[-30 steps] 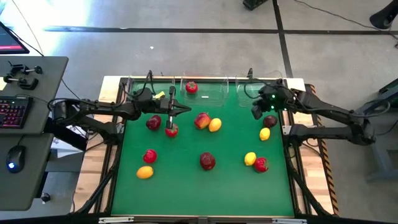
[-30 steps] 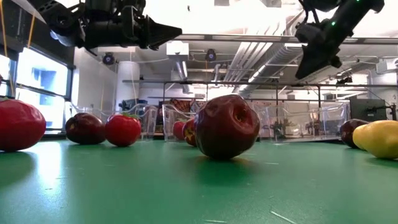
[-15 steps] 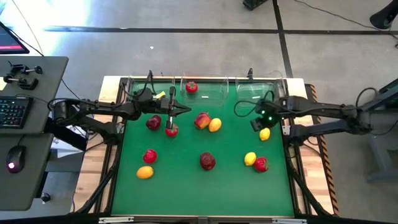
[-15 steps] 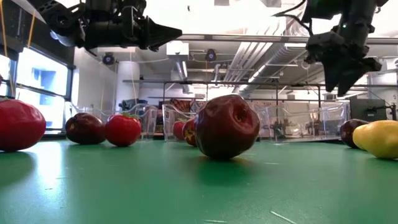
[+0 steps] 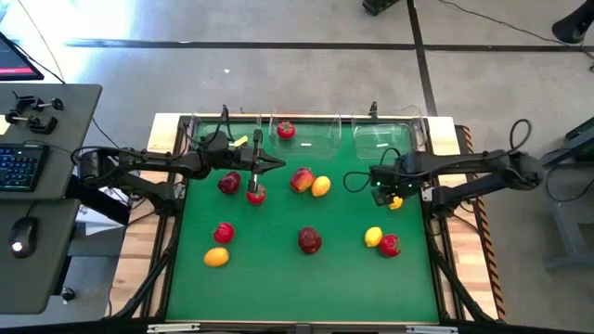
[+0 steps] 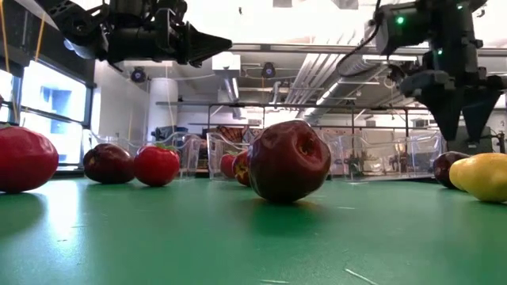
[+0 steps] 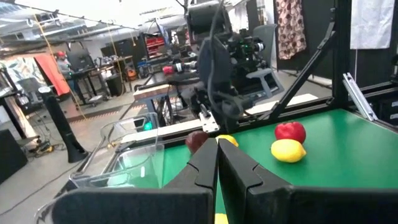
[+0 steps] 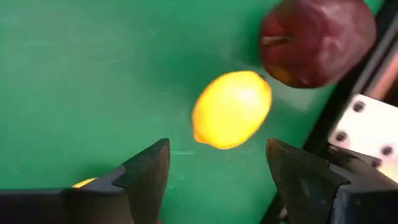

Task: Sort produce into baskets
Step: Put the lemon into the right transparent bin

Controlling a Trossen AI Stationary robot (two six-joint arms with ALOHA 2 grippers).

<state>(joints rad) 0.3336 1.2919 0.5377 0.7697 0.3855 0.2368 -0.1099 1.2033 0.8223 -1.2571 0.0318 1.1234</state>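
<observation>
My right gripper hangs open, fingers pointing down, just above a yellow lemon near the mat's right edge. A dark red apple lies right beside that lemon, and the arm hides it in the high view. The fingers stand to either side of the lemon's near end and touch nothing. My left gripper is shut and empty, held level above the mat's far middle. Three clear baskets line the far edge, and the middle one holds a red green-topped fruit.
Loose on the green mat are a dark apple, a red fruit, an apple and lemon, another dark apple, and a lemon beside a red fruit.
My right gripper has come away from the far right basket toward the near edge and down over the lemon, turning its fingers to point down. Its fingers have opened as it went. The fruits have stayed where they lay.
</observation>
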